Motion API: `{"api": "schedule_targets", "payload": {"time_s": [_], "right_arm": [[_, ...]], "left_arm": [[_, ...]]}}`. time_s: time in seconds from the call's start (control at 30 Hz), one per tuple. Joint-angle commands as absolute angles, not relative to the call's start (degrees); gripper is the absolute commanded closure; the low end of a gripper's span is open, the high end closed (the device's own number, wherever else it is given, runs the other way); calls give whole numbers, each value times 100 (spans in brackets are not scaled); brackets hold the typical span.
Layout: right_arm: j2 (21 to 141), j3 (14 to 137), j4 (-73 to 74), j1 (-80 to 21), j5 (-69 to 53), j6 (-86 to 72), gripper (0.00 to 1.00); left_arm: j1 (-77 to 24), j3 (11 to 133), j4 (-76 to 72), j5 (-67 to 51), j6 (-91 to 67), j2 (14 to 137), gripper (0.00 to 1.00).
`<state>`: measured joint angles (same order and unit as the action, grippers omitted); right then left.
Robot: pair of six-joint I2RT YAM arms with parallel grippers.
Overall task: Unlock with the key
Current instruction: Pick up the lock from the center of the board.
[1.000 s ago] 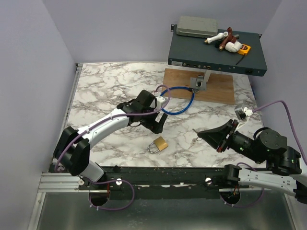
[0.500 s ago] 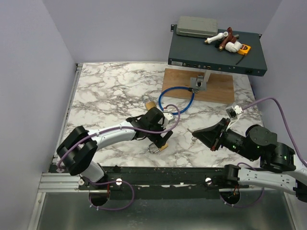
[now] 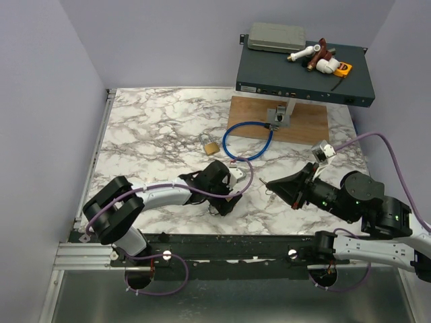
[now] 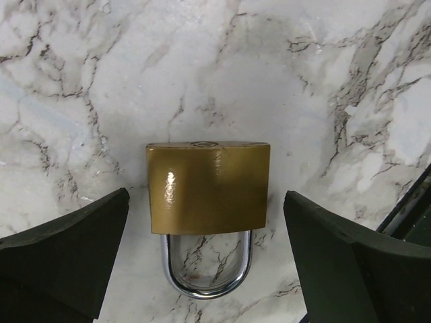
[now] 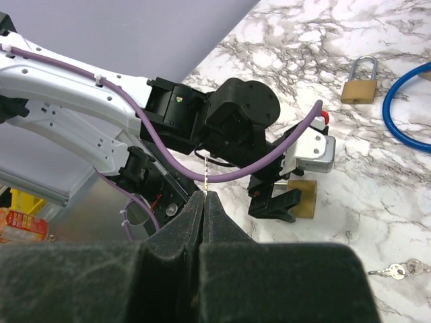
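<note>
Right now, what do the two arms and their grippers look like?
The left arm and right arm share white links, bulky black joint housings and a purple cable each. The left gripper and right gripper have black wedge-shaped fingers; a small white-grey camera box sits at each wrist.

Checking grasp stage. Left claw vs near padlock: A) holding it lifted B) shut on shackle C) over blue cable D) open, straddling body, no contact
D: the left claw is open, with marble showing between each finger and the padlock lying flat.
</note>
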<state>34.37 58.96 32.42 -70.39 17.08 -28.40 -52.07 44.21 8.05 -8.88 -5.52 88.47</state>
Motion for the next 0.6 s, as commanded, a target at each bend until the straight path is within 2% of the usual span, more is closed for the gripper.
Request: {"api": "schedule_targets", "payload": {"time_s": [0.0,0.13,0.57], "right_arm": [[3490,6056,3130,-7015,1780,-2760,99],[3496,6066,3133,-7014,1793,-2771,99],[3410,6271,3496,-7015,1896,-2773,99]], "left_arm": [[-5299,4353,570,-1305,-409,8892,5],[-5342,4370,636,-1299,-369,8988,6],[-5655,4745,1014,-901,-309,9624,19]]}}
